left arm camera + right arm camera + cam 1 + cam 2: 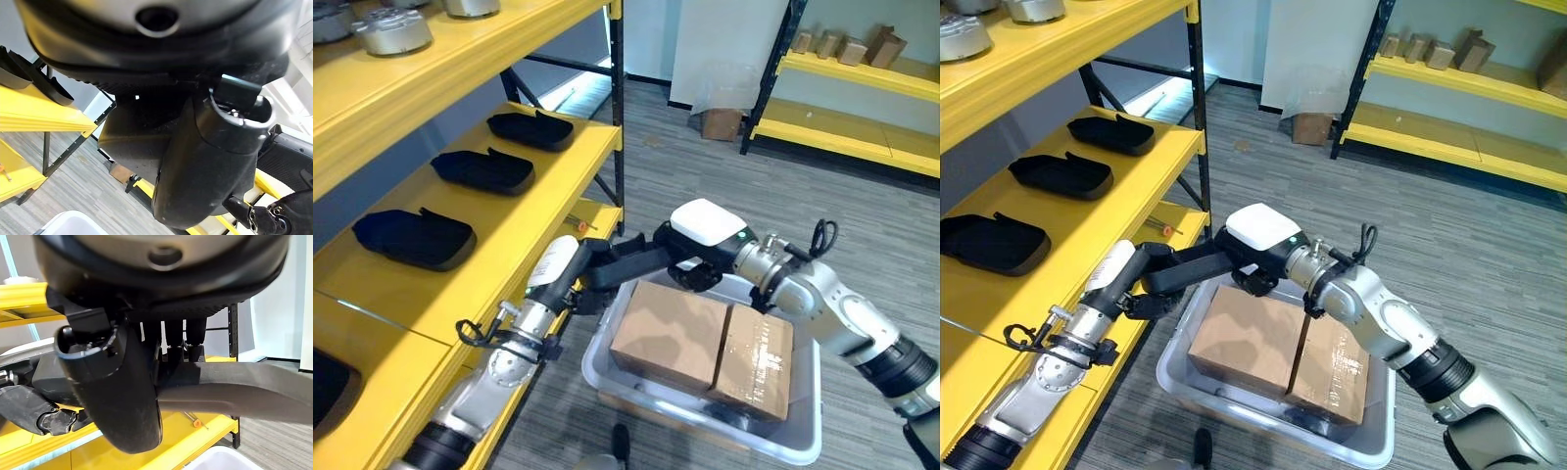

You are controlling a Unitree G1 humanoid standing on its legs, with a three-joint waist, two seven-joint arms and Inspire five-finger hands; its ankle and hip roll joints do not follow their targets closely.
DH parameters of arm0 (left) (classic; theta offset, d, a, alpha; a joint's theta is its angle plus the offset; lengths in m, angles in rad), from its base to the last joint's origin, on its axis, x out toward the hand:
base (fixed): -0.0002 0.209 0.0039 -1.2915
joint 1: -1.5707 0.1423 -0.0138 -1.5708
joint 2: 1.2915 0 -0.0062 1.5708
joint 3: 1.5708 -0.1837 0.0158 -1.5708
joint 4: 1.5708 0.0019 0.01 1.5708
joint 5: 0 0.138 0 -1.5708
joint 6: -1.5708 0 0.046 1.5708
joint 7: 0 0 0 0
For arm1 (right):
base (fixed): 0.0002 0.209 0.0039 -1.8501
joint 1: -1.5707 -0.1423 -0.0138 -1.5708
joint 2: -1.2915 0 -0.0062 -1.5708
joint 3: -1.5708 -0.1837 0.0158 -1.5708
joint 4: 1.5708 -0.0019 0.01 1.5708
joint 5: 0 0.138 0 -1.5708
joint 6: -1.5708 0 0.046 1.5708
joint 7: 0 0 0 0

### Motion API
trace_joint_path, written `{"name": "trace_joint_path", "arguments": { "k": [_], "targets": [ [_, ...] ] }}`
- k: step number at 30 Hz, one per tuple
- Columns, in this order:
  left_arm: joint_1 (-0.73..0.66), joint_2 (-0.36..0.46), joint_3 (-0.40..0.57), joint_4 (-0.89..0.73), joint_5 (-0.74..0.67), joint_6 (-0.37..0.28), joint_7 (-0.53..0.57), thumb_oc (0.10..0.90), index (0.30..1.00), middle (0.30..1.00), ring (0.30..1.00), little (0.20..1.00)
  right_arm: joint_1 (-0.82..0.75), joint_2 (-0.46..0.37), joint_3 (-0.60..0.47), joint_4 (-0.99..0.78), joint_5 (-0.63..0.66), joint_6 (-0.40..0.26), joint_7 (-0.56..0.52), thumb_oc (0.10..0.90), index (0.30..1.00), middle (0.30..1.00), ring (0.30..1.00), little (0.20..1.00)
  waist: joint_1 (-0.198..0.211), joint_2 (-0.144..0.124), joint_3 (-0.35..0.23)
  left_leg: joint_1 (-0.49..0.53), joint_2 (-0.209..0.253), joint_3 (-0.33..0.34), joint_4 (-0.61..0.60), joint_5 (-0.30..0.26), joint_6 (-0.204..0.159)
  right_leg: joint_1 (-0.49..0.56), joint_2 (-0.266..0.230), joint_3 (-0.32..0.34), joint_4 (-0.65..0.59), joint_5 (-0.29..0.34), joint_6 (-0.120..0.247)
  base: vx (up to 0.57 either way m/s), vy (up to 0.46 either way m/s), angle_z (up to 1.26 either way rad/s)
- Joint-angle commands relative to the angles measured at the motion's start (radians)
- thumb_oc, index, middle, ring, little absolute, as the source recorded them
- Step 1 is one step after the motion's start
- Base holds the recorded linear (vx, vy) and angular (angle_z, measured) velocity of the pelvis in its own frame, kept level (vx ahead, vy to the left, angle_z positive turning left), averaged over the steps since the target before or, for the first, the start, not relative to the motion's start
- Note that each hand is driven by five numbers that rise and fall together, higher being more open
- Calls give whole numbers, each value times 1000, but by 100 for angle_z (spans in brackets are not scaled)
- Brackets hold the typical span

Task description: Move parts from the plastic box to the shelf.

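Observation:
A long black moulded part point(628, 258) hangs in the air between my two hands, above the left end of the pale plastic box point(806, 443) and beside the yellow shelf point(533, 211). My left hand point(570, 272) is closing on the part's left end; its thumb point(208, 161) lies across the part point(129, 142). My right hand point(697, 257) is shut on the right end, thumb point(115, 391) under and fingers over the part point(244, 390). Four similar black parts point(416, 238) point(484, 169) point(530, 129) lie in a row on the middle shelf board.
Two brown cardboard boxes point(671, 333) point(754, 357) lie side by side in the plastic box. Round metal parts point(391, 31) stand on the top shelf board. A black shelf post point(618, 117) rises beside the hands. A second yellow rack point(847, 137) stands across the carpet.

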Motion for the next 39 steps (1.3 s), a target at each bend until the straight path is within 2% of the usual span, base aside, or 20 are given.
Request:
{"name": "trace_joint_path", "arguments": {
  "k": [1,4,8,11,15,16,17,18,26,27,28,31,34,36,39],
  "targets": [
    [-208,-87,-50,-71,44,-76,106,400,300,300,300,300,-152,123,36,-129,72,-119,-56,400,300,300,300,300,-9,-7,-111,106,112,-20,-8,-190,-95,-103,-66,-57,32,44,51,0,0,0],
    [-216,-76,-45,-66,102,-53,158,400,300,300,300,300,-143,119,41,-132,83,-123,-64,400,300,300,300,300,-12,-10,-113,108,111,-16,-8,-192,-94,-101,-67,-54,27,47,53,0,0,0],
    [-232,-69,-38,-58,119,-59,194,400,300,300,300,300,-137,124,45,-128,84,-118,-63,400,300,300,300,300,-14,-11,-115,110,109,-16,-8,-195,-93,-101,-69,-52,26,48,55,0,0,0],
    [-238,-71,-19,-85,149,-62,238,400,300,300,300,300,-133,144,61,-95,68,-98,-67,400,300,300,300,300,-6,-12,-115,111,107,-20,-8,-196,-93,-96,-71,-55,22,50,57,-28,-17,0],
    [-245,-64,-6,-100,172,-61,236,400,300,300,300,300,-133,151,78,-80,70,-56,-38,400,300,300,300,300,-3,-14,-118,109,105,-23,-8,-199,-92,-94,-69,-60,18,49,55,-58,-45,1],
    [-242,-61,-4,-107,175,-59,241,400,300,300,300,300,-134,150,84,-69,88,-53,-61,527,478,478,478,478,-1,-14,-118,108,105,-24,-8,-198,-92,-94,-68,-60,18,48,54,-72,-58,1],
    [-242,-61,-4,-109,174,-58,242,400,300,300,300,300,-133,151,85,-66,97,-52,-68,602,583,583,583,583,-2,-13,-118,108,105,-25,-8,-197,-92,-94,-67,-59,19,48,54,-74,-52,1],
    [-241,-58,-1,-115,173,-49,235,400,300,300,300,300,-126,153,84,-58,140,-53,-84,900,1000,1000,1000,1000,-2,-12,-119,106,106,-29,-8,-197,-93,-95,-64,-59,20,46,52,-63,-49,3],
    [-194,-44,9,-125,128,-64,154,400,300,300,300,300,-68,159,20,-112,146,-81,-132,900,1000,1000,1000,1000,0,-3,-114,93,108,-58,-8,-188,-97,-101,-45,-51,27,35,38,-88,-83,6],
    [-163,-39,20,-129,122,-48,150,400,300,300,300,300,-49,150,-21,-156,108,-131,-245,900,1000,1000,1000,1000,3,3,-108,87,112,-66,-8,-182,-101,-103,-37,-54,31,30,31,-175,-162,23],
    [-126,-34,32,-122,127,-29,155,400,300,300,300,300,-30,150,-81,-220,61,-173,-265,900,1000,1000,1000,1000,5,10,-104,76,117,-75,-8,-174,-109,-108,-25,-58,37,20,23,-193,-176,27],
    [-91,-33,49,-117,137,-23,164,400,300,300,300,300,-18,140,-115,-292,100,-170,-204,900,1000,1000,1000,1000,9,15,-102,61,123,-80,-8,-162,-119,-111,-15,-65,35,17,15,-108,-110,10],
    [-14,-16,103,-118,143,-47,209,400,300,300,300,300,15,85,-149,-383,171,-171,-139,900,1000,1000,1000,1000,26,17,-83,17,139,-97,-8,-124,-138,-118,6,-74,37,10,-3,-122,-148,0],
    [31,-11,140,-124,135,-65,222,400,300,300,300,300,15,54,-157,-388,159,-194,-170,900,1000,1000,1000,1000,40,18,-70,-10,150,-114,-8,-97,-149,-126,16,-77,44,9,-10,-148,-163,11],
    [56,-12,164,-130,138,-95,203,400,300,300,300,300,8,41,-158,-383,174,-187,-185,900,1000,1000,1000,1000,47,21,-54,-24,166,-79,-5,-78,-162,-116,24,-107,48,5,-13,-35,-83,18]
  ]
}}
